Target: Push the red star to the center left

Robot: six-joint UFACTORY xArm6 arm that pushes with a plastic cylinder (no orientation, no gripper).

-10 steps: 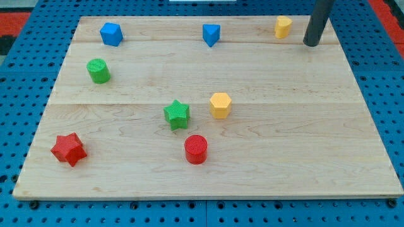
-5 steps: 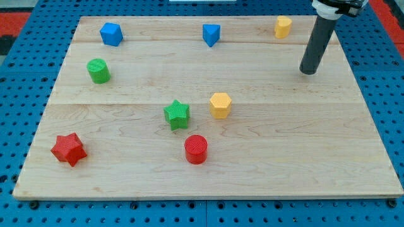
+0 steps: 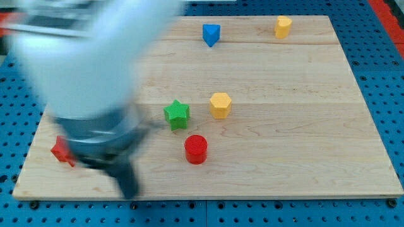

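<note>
Sweeping across the view's left, my arm (image 3: 88, 69) shows only as a big pale blur with a dark lower part, and my tip (image 3: 129, 189) sits near the counter's (image 3: 303, 145) bottom edge, just right of and below the red star (image 3: 60, 150); the smear is too heavy to tell whether they touch. There is no pincer on this arm, so no open or closed state applies, just the plain rod. The red star lies at the bottom left of the counter, partly hidden behind the dark blur, its left and bottom points and much of its body showing. A red cylinder (image 3: 196, 149) stands right of my tip, near the middle bottom and well clear of it. Just above that cylinder, toward the centre, a green star (image 3: 177, 115) sits beside a yellow hexagon block (image 3: 220, 104), the two close but apart. Farthest off, along the view's top edge, a blue wedge-like block (image 3: 211, 34) sits near the middle and a second yellow block (image 3: 283, 26), its shape hard to make out, lies further right
</note>
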